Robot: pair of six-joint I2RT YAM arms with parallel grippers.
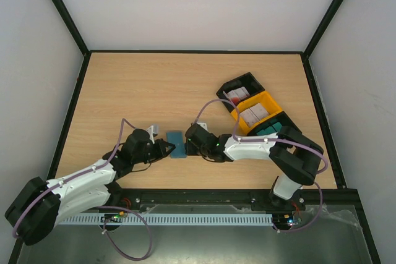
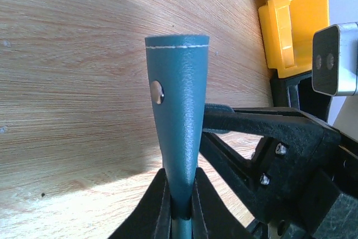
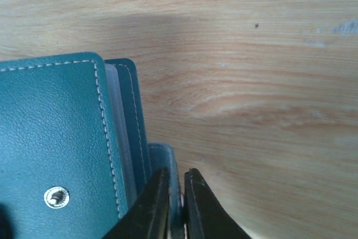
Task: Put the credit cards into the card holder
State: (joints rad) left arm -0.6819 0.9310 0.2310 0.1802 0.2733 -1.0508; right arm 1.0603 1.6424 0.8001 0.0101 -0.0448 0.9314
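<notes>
Teal card holder (image 1: 176, 144) sits on the desk (image 1: 142, 85) between the arms — the left pincer (image 2: 180, 194) clamps one edge, and the right pincer (image 3: 179, 176) nips its snap tab (image 3: 162, 155). To open it well, the right should peel gently while the left anchors it — the credit cards (image 1: 236, 96) sit apart in the bins (image 1: 270, 99).

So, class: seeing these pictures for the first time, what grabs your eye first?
The teal card holder, at the near middle of the table, is pinched from both sides. The left fingers clamp one edge and the right fingers nip a thin flap. Next comes the bright yellow bin toward the right, with credit cards standing inside.
</notes>
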